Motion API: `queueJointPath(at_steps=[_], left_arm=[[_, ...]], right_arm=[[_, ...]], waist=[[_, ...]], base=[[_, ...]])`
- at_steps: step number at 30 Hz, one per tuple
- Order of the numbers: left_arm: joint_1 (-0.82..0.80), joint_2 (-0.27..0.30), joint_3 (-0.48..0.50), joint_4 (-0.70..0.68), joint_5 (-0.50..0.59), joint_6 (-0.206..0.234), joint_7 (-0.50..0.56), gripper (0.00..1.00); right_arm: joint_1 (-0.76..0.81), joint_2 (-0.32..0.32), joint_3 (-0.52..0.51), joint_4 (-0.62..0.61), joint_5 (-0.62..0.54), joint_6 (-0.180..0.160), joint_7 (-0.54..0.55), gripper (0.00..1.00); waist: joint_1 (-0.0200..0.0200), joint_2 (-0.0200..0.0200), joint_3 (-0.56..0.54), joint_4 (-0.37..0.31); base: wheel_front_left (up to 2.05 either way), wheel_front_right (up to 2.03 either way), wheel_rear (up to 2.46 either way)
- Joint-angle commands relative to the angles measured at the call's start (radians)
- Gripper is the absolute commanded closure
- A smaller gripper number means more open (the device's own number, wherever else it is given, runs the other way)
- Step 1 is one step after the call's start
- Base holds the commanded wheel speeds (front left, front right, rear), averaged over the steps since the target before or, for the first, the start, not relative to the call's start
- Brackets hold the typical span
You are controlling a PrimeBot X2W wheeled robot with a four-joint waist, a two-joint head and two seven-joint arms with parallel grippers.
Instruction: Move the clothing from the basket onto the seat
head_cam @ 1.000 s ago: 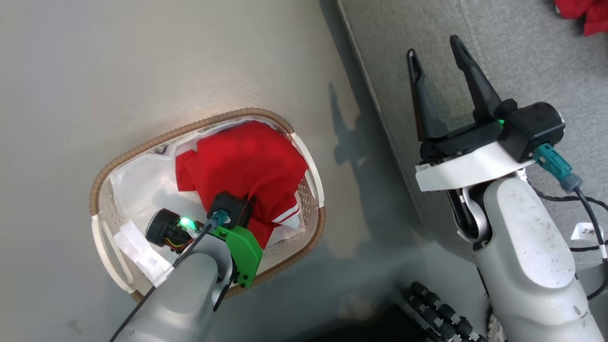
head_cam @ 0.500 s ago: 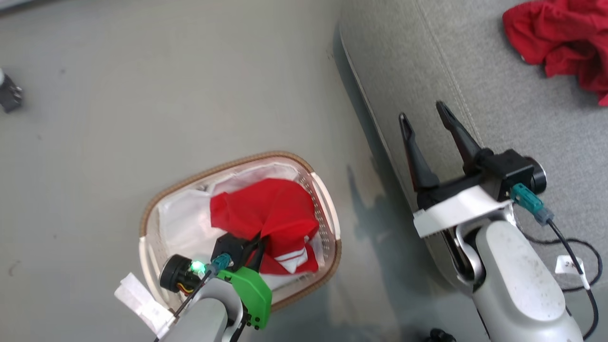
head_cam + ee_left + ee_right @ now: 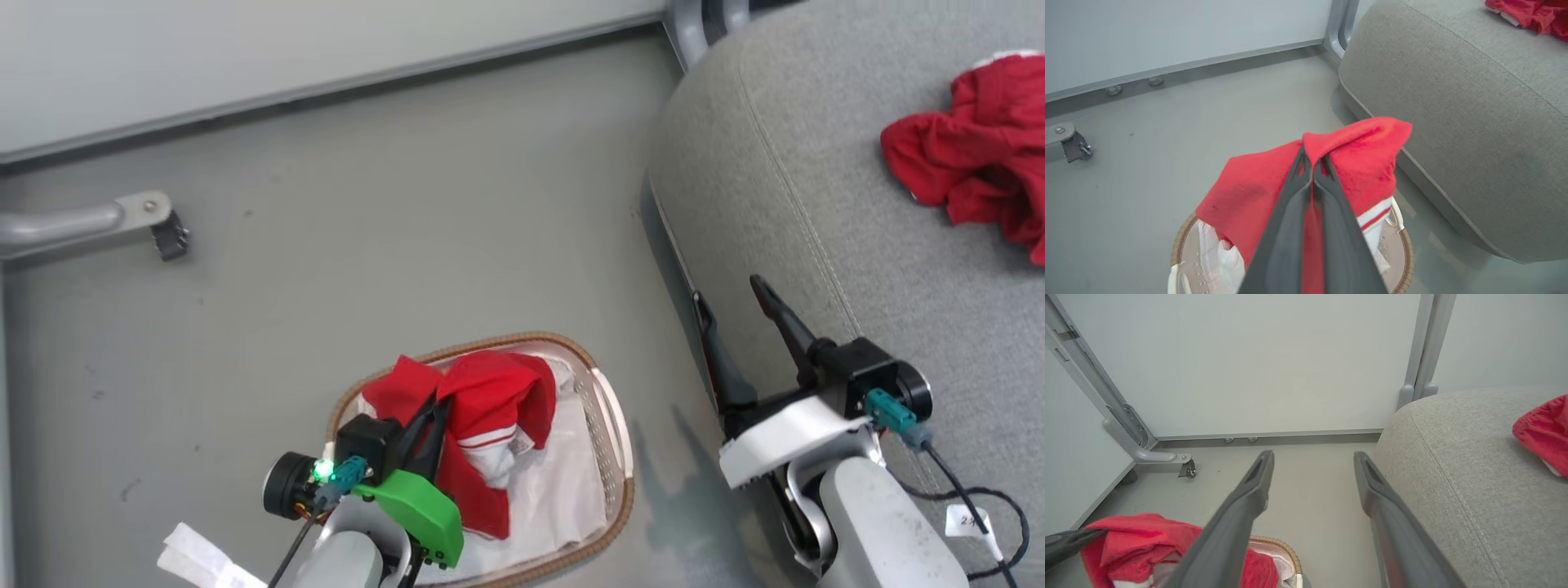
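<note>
My left gripper (image 3: pixel 441 402) (image 3: pixel 1314 157) is shut on a red garment with white stripes (image 3: pixel 490 412) (image 3: pixel 1363 163), held up above the white basket with the brown rim (image 3: pixel 622 465) (image 3: pixel 1406 257). The cloth drapes down both sides of the fingers, its lower part still hanging into the basket over the white liner (image 3: pixel 563 498). A second red garment (image 3: pixel 971 155) (image 3: pixel 1543 433) lies on the grey seat (image 3: pixel 816 163) (image 3: pixel 1453 102) at the far right. My right gripper (image 3: pixel 731 302) (image 3: pixel 1312 461) stands open and empty at the seat's edge.
A grey metal frame leg with a caster (image 3: pixel 159 224) (image 3: pixel 1186 467) stands on the floor at the left. A pale wall panel with a baseboard (image 3: pixel 326 73) runs behind. Bare grey floor (image 3: pixel 408 229) lies between basket, wall and seat.
The head camera has tilted up, bringing the wall and more of the seat into view. My left gripper has lifted the red garment from lying in the basket to hanging above it.
</note>
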Motion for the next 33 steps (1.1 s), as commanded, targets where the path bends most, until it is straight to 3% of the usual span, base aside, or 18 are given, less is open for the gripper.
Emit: queueJointPath(at_steps=[1, 22, 29, 33], left_arm=[[0.019, 0.001, 0.013, -0.026, 0.011, -0.003, 0.000, 1.00], [0.001, 0.001, 0.028, -0.412, -0.052, -0.003, 0.000, 1.00], [0.012, 0.001, 0.010, -0.432, -0.064, -0.003, 0.000, 1.00], [0.012, 0.001, -0.005, -0.437, -0.071, -0.003, 0.000, 1.00]], right_arm=[[0.027, -0.002, 0.001, 0.008, 0.003, -0.001, -0.002, 0.00], [0.189, -0.001, 0.035, 0.064, 0.006, -0.001, -0.002, 0.00], [0.205, -0.003, 0.104, 0.051, 0.014, -0.001, -0.002, 0.00], [0.179, -0.012, 0.206, 0.018, 0.038, -0.001, -0.002, 0.00]], waist=[[0.0001, 0.0000, -0.076, 0.051], [0.0001, 0.0000, -0.243, 0.086], [0.0001, 0.0000, -0.267, 0.093], [0.0001, 0.0000, -0.265, 0.104]], base=[[0.00, 0.00, 0.00], [0.00, 0.00, 0.00], [0.00, 0.00, 0.00], [0.00, 0.00, 0.00]])
